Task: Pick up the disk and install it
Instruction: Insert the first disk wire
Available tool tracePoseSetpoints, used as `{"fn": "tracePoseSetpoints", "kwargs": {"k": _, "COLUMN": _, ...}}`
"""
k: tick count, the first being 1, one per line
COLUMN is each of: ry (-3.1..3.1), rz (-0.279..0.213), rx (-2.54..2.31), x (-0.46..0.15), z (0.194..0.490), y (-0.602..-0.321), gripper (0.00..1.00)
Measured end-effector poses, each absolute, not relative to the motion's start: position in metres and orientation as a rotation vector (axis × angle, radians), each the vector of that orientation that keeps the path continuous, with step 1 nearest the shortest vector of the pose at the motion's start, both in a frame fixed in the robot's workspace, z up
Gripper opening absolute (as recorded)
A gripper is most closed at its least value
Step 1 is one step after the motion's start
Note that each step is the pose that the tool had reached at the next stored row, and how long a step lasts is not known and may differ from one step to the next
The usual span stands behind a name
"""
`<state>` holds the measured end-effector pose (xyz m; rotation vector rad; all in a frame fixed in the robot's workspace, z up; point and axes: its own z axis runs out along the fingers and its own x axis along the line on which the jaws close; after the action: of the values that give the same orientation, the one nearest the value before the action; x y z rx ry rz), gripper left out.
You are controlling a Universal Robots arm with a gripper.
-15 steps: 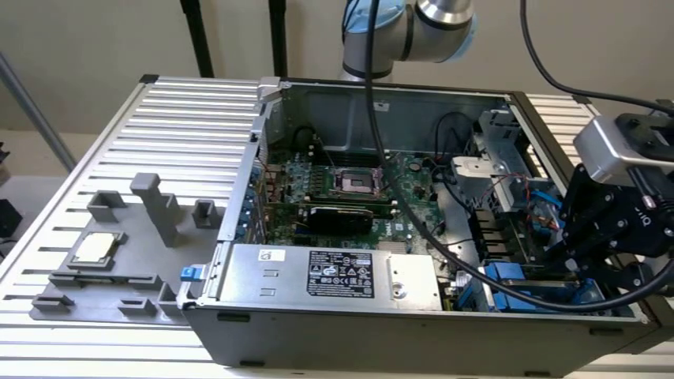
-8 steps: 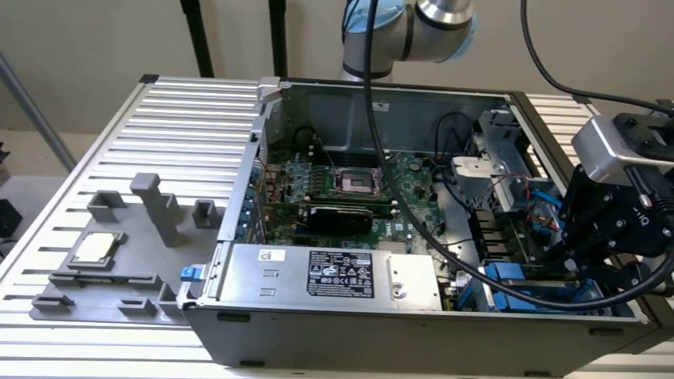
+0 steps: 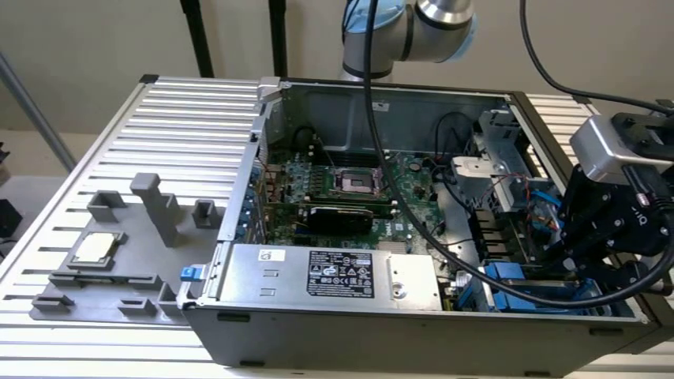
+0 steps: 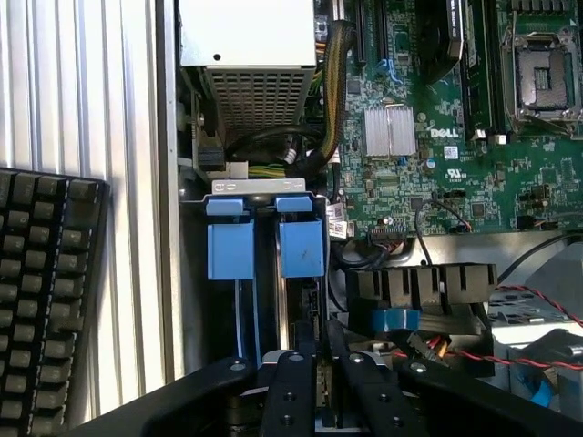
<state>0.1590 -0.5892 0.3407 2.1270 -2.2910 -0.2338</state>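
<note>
Claw (image 4: 319, 382) nearly closed, holding nothing, poised over the blue drive bays in the case (image 3: 421, 335).

The exterior view looks down at a slant from above and in front of the open computer case (image 3: 421, 197), far enough back to take in the whole case, the ribbed desk (image 3: 179, 110) around it and the arm's wrist at the exterior view's right. The wrist view sits close, facing straight down into the case. Both views share the blue drive bays (image 4: 264, 246), the motherboard (image 4: 437, 146) and the power-supply box (image 3: 327, 272) — one from afar, one from near.
</note>
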Motion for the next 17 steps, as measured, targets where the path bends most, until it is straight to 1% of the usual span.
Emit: {"fn": "tracePoseSetpoints", "kwargs": {"k": 17, "ry": -2.288, "rz": -0.228, "rx": 2.126, "x": 0.1611, "z": 0.3366, "y": -0.5883, "gripper": 0.16}}
